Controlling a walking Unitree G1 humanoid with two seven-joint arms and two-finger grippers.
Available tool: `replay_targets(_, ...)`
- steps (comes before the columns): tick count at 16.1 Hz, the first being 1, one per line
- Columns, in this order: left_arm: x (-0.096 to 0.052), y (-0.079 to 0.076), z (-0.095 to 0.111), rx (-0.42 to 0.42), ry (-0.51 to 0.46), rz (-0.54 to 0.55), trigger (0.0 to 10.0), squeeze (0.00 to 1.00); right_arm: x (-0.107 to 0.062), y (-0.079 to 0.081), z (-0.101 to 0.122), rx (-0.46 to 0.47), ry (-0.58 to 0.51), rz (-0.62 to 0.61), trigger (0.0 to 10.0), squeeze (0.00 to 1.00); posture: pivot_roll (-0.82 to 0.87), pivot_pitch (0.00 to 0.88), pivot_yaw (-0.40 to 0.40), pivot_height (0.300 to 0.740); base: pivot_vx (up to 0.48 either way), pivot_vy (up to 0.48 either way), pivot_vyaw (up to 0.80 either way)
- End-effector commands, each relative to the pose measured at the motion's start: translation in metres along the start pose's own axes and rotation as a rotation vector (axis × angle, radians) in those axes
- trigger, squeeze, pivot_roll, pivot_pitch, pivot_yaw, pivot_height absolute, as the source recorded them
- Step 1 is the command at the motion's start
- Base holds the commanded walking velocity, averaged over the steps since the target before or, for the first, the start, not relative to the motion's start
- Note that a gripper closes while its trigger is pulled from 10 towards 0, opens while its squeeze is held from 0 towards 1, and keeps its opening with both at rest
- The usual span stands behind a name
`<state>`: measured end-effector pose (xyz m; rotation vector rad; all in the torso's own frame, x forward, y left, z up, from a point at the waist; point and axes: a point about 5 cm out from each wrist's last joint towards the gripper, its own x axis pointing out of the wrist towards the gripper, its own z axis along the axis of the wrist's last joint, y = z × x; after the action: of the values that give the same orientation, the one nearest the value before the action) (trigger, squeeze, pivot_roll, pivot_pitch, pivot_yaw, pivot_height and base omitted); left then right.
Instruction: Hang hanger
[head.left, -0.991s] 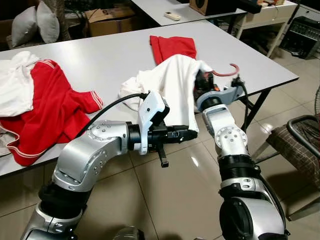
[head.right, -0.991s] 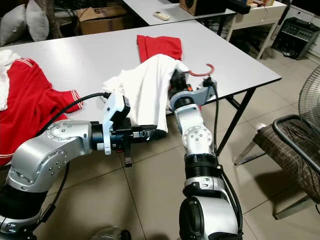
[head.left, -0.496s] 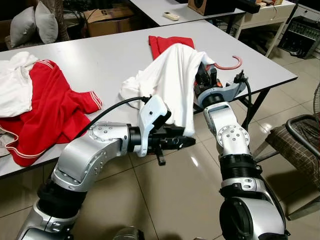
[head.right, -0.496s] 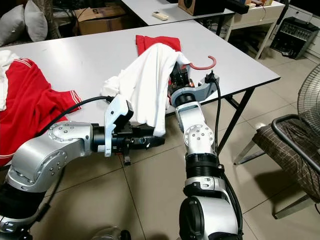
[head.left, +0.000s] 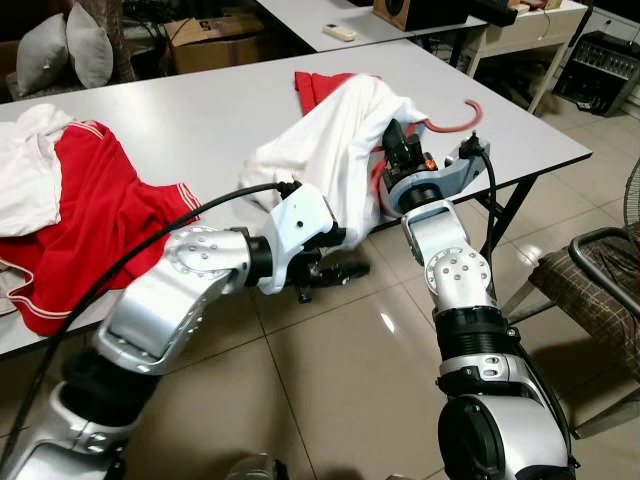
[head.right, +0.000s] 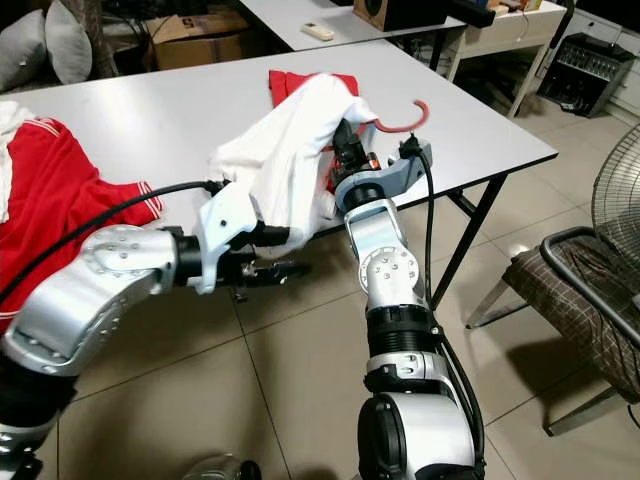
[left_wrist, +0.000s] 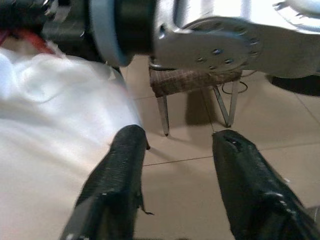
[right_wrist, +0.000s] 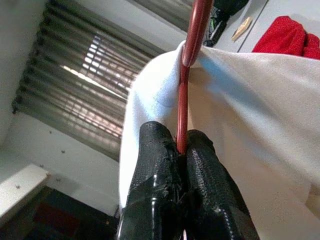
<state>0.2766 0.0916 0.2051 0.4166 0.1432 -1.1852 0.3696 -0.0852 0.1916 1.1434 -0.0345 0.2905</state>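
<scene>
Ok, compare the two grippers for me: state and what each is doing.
The right gripper is shut on the red hanger, lifted above the table edge with the white shirt draped over it. The left gripper is open, holding nothing, lower, beside the shirt's hanging hem. Both have two black fingers and sit close to the shirt.

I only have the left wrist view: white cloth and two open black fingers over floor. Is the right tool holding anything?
Observer: Yes. The right tool is shut on the red hanger, pinching its rod between both fingers.
Operator: Is the cloth on that hanger?
Observer: The white shirt is draped over it; the hanger's hook pokes out above the grey table.
Operator: Where's my left tool relative to the shirt?
Observer: The left tool is open, at the shirt's lower edge, off the table's front edge, over the tiled floor.
</scene>
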Motion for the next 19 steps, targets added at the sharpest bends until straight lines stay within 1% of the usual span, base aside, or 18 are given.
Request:
replay_targets(1,-0.01,0.002,0.008,0.083,0.027,-0.012,10.0,0.0,0.008,0.031,-0.004,0.001,-0.017,0.106,10.0,0.0,0.0,0.0,0.022,0.74,0.0,0.0,0.0)
replay_targets(2,-0.01,0.002,0.008,0.083,0.027,-0.012,10.0,0.0,0.008,0.031,-0.004,0.001,-0.017,0.106,10.0,0.0,0.0,0.0,0.022,0.74,0.0,0.0,0.0)
replay_targets(3,-0.018,0.009,0.015,0.097,0.031,0.003,10.0,0.0,0.007,0.03,-0.001,-0.009,-0.026,0.111,10.0,0.0,0.0,0.0,0.027,0.74,0.0,0.0,0.0)
replay_targets(5,-0.028,0.016,0.019,0.106,0.031,0.018,10.0,0.0,0.006,0.029,0.0,-0.021,-0.023,0.117,10.0,0.0,0.0,0.0,0.031,0.74,0.0,0.0,0.0)
replay_targets(6,-0.031,0.019,0.02,0.091,0.021,0.031,10.0,0.0,0.005,0.03,0.0,-0.023,-0.02,0.123,10.0,0.0,0.0,0.0,0.032,0.74,0.0,0.0,0.0)
replay_targets(7,-0.043,0.03,0.016,0.003,-0.047,0.106,10.0,0.0,0.001,0.031,0.002,-0.049,0.0,0.161,10.0,0.0,0.0,0.0,0.035,0.74,0.0,0.0,0.0)
replay_targets(8,-0.049,0.035,0.014,-0.044,-0.091,0.147,10.0,0.0,-0.002,0.032,0.003,-0.078,0.011,0.18,10.0,0.0,0.0,0.0,0.037,0.74,0.0,0.0,0.0)
replay_targets(9,-0.055,0.042,0.009,-0.109,-0.134,0.243,10.0,0.0,-0.007,0.035,0.005,-0.11,0.032,0.214,10.0,0.0,0.0,0.0,0.038,0.74,0.0,0.0,0.0)
replay_targets(10,-0.063,0.051,-0.003,-0.188,-0.15,0.381,10.0,0.0,-0.017,0.041,0.008,-0.183,0.046,0.263,10.0,0.0,0.0,0.0,0.038,0.74,0.0,0.0,0.8)
replay_targets(11,-0.067,0.053,-0.012,-0.21,-0.133,0.454,10.0,0.0,-0.023,0.044,0.01,-0.196,0.052,0.287,10.0,0.0,0.0,0.0,0.039,0.74,0.0,0.0,0.8)
replay_targets(12,-0.074,0.054,-0.027,-0.247,-0.091,0.558,10.0,0.0,-0.034,0.049,0.014,-0.216,0.062,0.323,10.0,0.0,0.0,0.0,0.038,0.74,0.0,0.0,0.8)
replay_targets(13,-0.082,0.051,-0.043,-0.286,-0.06,0.672,10.0,0.0,-0.049,0.052,0.02,-0.251,0.078,0.358,10.0,0.0,0.0,0.0,0.035,0.74,0.0,0.0,0.8)
replay_targets(14,-0.084,0.044,-0.052,-0.309,-0.038,0.712,10.0,0.0,-0.062,0.052,0.025,-0.271,0.091,0.373,10.0,0.0,0.0,0.0,0.033,0.74,0.0,0.0,0.8)
replay_targets(15,-0.083,0.038,-0.057,-0.343,-0.038,0.734,10.0,0.0,-0.073,0.052,0.028,-0.292,0.111,0.386,10.0,0.0,0.0,0.0,0.034,0.74,0.0,0.0,0.8)
replay_targets(16,-0.078,0.03,-0.06,-0.379,-0.054,0.733,10.0,0.0,-0.086,0.053,0.029,-0.327,0.14,0.406,10.0,0.0,0.0,0.0,0.034,0.74,0.0,0.0,0.8)
replay_targets(17,-0.072,0.022,-0.062,-0.39,-0.06,0.726,10.0,0.0,-0.097,0.054,0.03,-0.35,0.17,0.423,10.0,0.0,-0.01,0.0,0.032,0.74,0.0,0.0,0.8)
replay_targets(19,-0.06,0.011,-0.065,-0.398,-0.055,0.712,10.0,0.0,-0.118,0.056,0.032,-0.359,0.213,0.434,10.0,0.0,-0.01,0.0,0.03,0.74,0.0,0.0,0.8)
